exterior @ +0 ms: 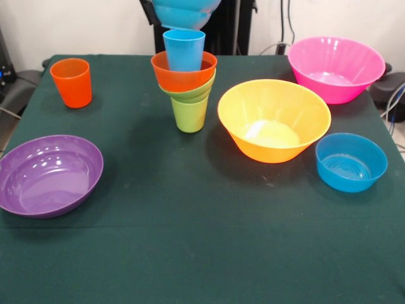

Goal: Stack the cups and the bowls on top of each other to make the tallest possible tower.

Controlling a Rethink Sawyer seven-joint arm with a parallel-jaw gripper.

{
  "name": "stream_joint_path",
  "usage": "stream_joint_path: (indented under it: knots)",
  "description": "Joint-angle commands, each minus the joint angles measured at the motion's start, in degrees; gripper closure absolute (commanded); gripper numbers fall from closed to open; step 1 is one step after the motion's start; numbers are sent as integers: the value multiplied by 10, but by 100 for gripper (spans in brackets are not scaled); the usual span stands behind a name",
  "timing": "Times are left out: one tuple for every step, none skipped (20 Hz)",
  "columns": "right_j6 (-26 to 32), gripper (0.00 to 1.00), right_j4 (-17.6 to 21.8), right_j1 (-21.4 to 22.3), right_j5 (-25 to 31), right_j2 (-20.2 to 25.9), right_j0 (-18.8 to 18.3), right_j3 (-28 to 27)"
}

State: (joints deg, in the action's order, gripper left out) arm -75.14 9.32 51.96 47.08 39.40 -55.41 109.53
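While a medium blue bowl [185, 12] is hanging at the top centre, directly above the tower [184, 79], the hand is sitting mostly out of frame, gripping the bowl at its left edge. Lowering should be going straight down onto the light blue cup [184, 49], keeping the bowl level.

we see the tower [187, 82] upright at mid-table: lime green cup [190, 115], small green bowl [193, 93], orange bowl [182, 77], light blue cup [184, 49]. around it lie an orange cup [71, 82], purple bowl [49, 175], yellow-orange bowl [274, 120], pink bowl [336, 68], blue bowl [351, 162]. another blue bowl [185, 12] hangs above.
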Motion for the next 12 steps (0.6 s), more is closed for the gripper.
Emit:
stream_joint_path:
  knots:
    - [-24, 100, 25, -15, -5, -10, 25, 47]
    - [-24, 100, 26, -14, -5, -11, 25, 50]
    - [-24, 100, 27, -14, -4, -12, 25, 49]
    - [-24, 100, 29, -14, -3, -13, 26, 49]
    - [-24, 100, 32, -16, 1, -15, 28, 47]
    - [-22, 100, 34, -14, 5, -16, 27, 48]
    - [-21, 100, 37, -15, 8, -18, 28, 47]
    - [-20, 100, 39, -15, 10, -19, 29, 46]
    - [-17, 100, 43, -15, 13, -20, 28, 46]
    - [-14, 100, 45, -14, 12, -19, 26, 49]
    - [-12, 100, 46, -13, 13, -20, 24, 50]
    - [-10, 100, 48, -12, 15, -20, 23, 51]
